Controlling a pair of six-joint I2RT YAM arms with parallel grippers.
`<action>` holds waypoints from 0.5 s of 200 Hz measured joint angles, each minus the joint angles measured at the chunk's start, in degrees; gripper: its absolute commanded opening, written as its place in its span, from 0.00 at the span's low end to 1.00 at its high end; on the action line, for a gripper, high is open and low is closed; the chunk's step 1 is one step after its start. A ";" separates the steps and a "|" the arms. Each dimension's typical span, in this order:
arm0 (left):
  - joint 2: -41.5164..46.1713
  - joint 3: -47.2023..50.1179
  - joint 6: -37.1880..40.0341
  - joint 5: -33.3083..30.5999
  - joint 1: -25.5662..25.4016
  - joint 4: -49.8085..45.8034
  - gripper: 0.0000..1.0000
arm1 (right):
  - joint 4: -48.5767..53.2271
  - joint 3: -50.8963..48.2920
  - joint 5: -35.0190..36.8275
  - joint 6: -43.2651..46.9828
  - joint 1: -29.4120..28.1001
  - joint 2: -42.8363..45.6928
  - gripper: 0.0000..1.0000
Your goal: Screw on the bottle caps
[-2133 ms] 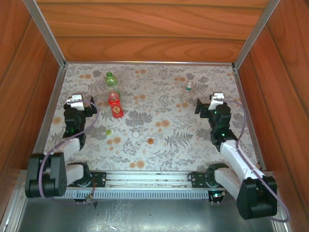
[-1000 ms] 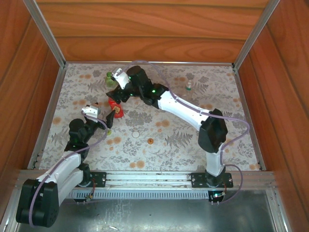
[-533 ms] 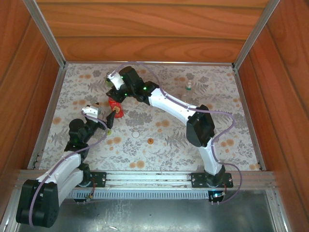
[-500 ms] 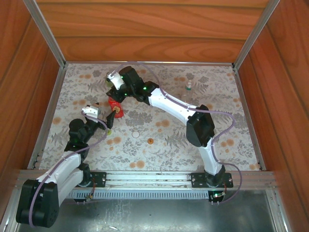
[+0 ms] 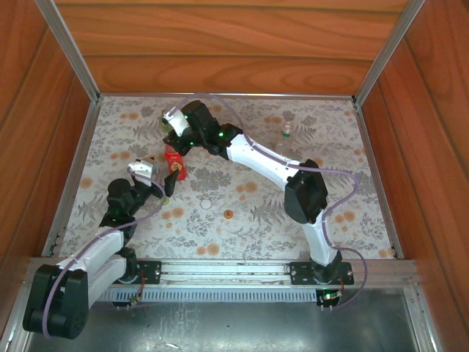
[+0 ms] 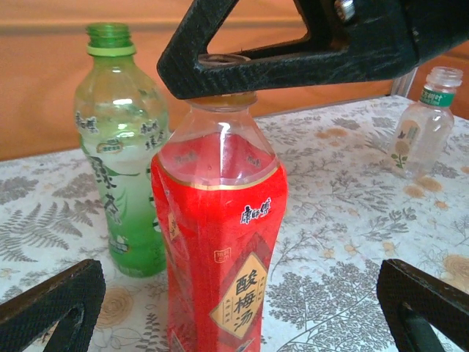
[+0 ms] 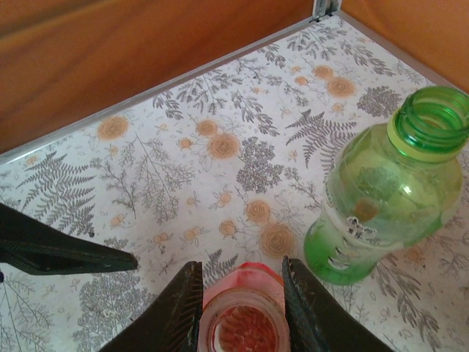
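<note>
While the right end effector (image 7: 243,314) pinches the open neck of the red bottle (image 6: 220,242), one finger pressed against each side of the rim, the left end effector (image 6: 238,315) hangs spread wide in front of the same bottle. Its fingertips flank the lower body well clear of it.

The green bottle (image 7: 388,191), uncapped and upright, stands just beside the right end effector, near its fingers but apart from them. From the left end effector it stands behind the red bottle and to the left. The clear bottle (image 6: 419,128) stands well off to the right of both. The white cap (image 5: 206,203) and the orange cap (image 5: 228,214) lie on the surface (image 5: 344,176) nearer the bases than the left end effector and to its right, apart from each other. The right arm (image 5: 256,158) stretches over the cloth between those caps and the clear bottle.

Two seconds earlier both arms sat folded near the side edges. Since then the right arm has swung across, and the left end effector has moved in towards the red bottle.

Beyond the right end effector, bare floral cloth runs to the metal rail (image 7: 220,62) and the wooden back wall (image 5: 234,73).
</note>
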State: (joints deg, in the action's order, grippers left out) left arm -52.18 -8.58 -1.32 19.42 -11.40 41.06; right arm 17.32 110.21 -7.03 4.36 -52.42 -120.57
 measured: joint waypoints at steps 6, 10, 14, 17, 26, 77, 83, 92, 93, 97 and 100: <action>-0.55 -0.28 0.07 0.02 -0.50 0.00 1.00 | -0.24 -1.18 0.52 0.39 0.00 0.87 0.27; -1.07 -0.57 0.13 0.00 -0.96 0.00 1.00 | -0.33 -2.16 1.05 0.79 0.00 1.60 0.27; -1.57 -0.87 0.22 0.02 -1.42 0.00 1.00 | -0.37 -2.99 1.53 1.25 0.00 2.23 0.27; -2.03 -1.16 0.37 -0.02 -1.88 0.00 1.00 | -0.46 -3.76 1.90 1.51 0.00 2.78 0.27; -3.37 -2.01 0.83 0.00 -3.30 0.02 1.00 | -0.44 -5.77 3.08 2.27 0.02 4.35 0.27; -11.67 -7.26 3.08 1.46 -9.05 0.00 1.00 | -3.10 -19.56 7.56 4.42 2.82 14.86 0.25; -12.55 -8.00 3.06 1.73 -9.42 0.02 1.00 | -3.39 -21.09 7.85 4.52 3.48 16.09 0.25; -13.88 -9.18 3.06 2.01 -9.81 0.00 1.00 | -3.96 -23.23 8.24 4.63 4.24 17.73 0.25; -13.99 -9.27 3.06 2.01 -9.86 0.02 1.00 | -4.07 -23.61 8.33 4.66 4.33 17.99 0.25; -14.69 -9.88 3.04 2.10 -10.16 0.02 1.00 | -4.31 -24.55 8.41 4.66 4.66 18.78 0.25; -15.08 -10.25 3.02 2.19 -10.34 0.02 1.00 | -4.48 -25.14 8.50 4.66 4.87 19.21 0.25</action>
State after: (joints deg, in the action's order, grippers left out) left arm -67.26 -18.83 1.69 21.61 -21.74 41.08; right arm 12.84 85.08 1.48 9.02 -47.55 -101.36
